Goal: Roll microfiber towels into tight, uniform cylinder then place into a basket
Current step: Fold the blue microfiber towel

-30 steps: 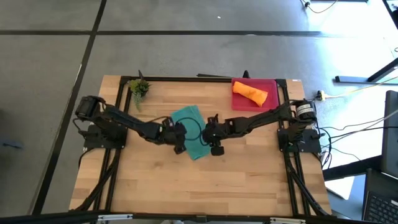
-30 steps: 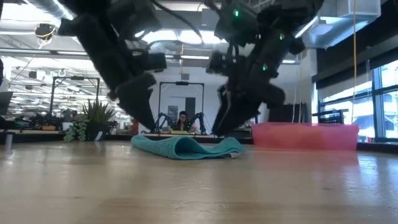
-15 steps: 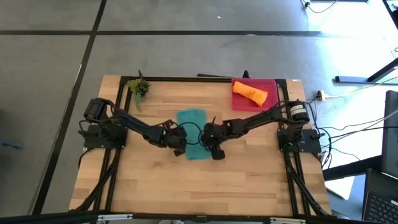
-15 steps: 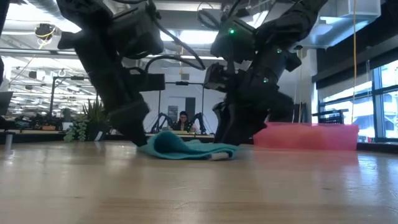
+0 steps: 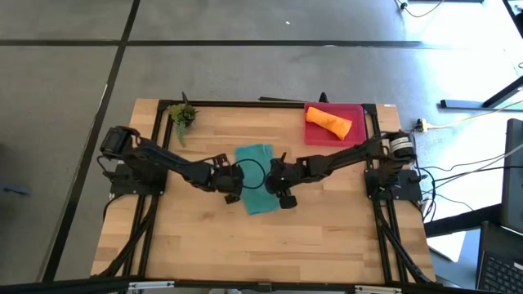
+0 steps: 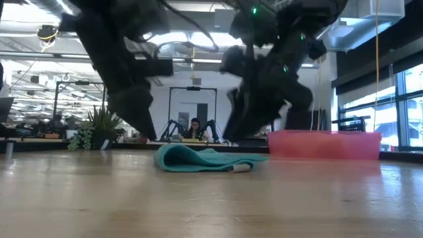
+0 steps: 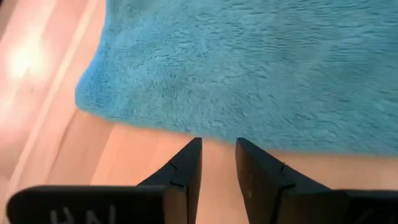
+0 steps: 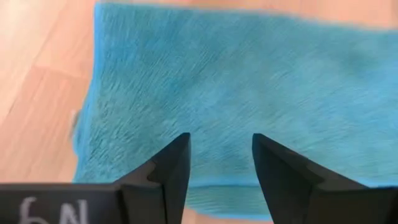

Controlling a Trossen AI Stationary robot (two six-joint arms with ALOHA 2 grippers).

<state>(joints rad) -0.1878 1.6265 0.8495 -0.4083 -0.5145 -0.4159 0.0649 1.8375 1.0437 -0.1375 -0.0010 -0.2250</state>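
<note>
The teal towel (image 5: 255, 175) lies folded on the table's middle, a long rectangle tilted slightly from the table edges. In the low view it (image 6: 205, 160) lies low, with a rounded fold at its left end. My left gripper (image 5: 237, 186) hovers open at its left edge; the left wrist view shows the fingertips (image 7: 217, 163) over bare wood just short of the towel's edge (image 7: 186, 127). My right gripper (image 5: 274, 184) hovers open at the towel's right side, its fingers (image 8: 221, 158) above the pile. The orange towel (image 5: 328, 122) lies rolled in the pink basket (image 5: 359, 110).
The basket (image 6: 324, 144) stands at the table's far right corner. A small green plant (image 5: 183, 116) stands at the far left. Bare wood lies all along the table's near half. A dark frame runs along the table's edges.
The teal towel has turned from lying slantwise to lying nearly square with the table edges. Its raised fold has shifted from the middle to its left end, and it lies flatter. Both grippers dipped onto it half a second ago and have come up off it.
</note>
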